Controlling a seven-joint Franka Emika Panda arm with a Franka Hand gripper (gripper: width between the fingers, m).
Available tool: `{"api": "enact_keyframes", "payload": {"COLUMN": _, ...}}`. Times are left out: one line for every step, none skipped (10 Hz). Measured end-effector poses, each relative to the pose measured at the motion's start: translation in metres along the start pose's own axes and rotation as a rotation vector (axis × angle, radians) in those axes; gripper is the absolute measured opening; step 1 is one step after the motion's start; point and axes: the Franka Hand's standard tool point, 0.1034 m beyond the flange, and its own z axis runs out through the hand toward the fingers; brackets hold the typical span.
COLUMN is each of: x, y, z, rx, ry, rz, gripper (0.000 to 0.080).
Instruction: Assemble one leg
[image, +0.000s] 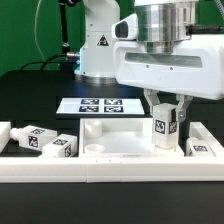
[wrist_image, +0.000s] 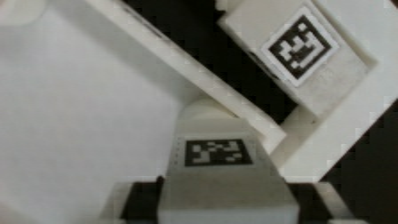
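My gripper (image: 165, 110) is shut on a white leg (image: 165, 128) with a black-and-white tag and holds it upright over the near right corner of the white tabletop (image: 115, 143). In the wrist view the held leg (wrist_image: 217, 160) shows between the dark fingers (wrist_image: 171, 190), with the tabletop's flat face (wrist_image: 71, 120) to one side. Another leg (wrist_image: 302, 45) lies beyond the tabletop's rim. Whether the held leg's lower end touches the tabletop is hidden.
Two loose legs (image: 35, 140) (image: 61, 147) lie at the exterior view's left and one (image: 203, 150) at its right. A low white wall (image: 110, 172) runs along the front. The marker board (image: 100, 105) lies behind the tabletop, in front of the robot base (image: 100, 45).
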Motion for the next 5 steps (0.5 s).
{"api": "enact_keyframes", "payload": {"x": -0.0004, "y": -0.0002, "z": 0.0001, "rx": 0.000, "ry": 0.000, "rz": 0.052, "gripper": 0.0285}}
{"api": "enact_keyframes", "payload": {"x": -0.0010, "y": -0.0005, "z": 0.0003, "rx": 0.001, "ry": -0.002, "rz": 0.120, "gripper": 0.0286}}
{"api": "enact_keyframes", "payload": {"x": -0.0014, "y": -0.0007, "z": 0.0004, "rx": 0.001, "ry": -0.002, "rz": 0.178, "gripper": 0.0286}}
{"api": "enact_keyframes", "payload": {"x": -0.0013, "y": -0.0008, "z": 0.0004, "rx": 0.002, "ry": -0.002, "rz": 0.198, "gripper": 0.0286}}
{"api": "enact_keyframes", "payload": {"x": 0.0021, "y": -0.0022, "z": 0.0007, "rx": 0.048, "ry": -0.003, "rz": 0.348, "gripper": 0.0286}}
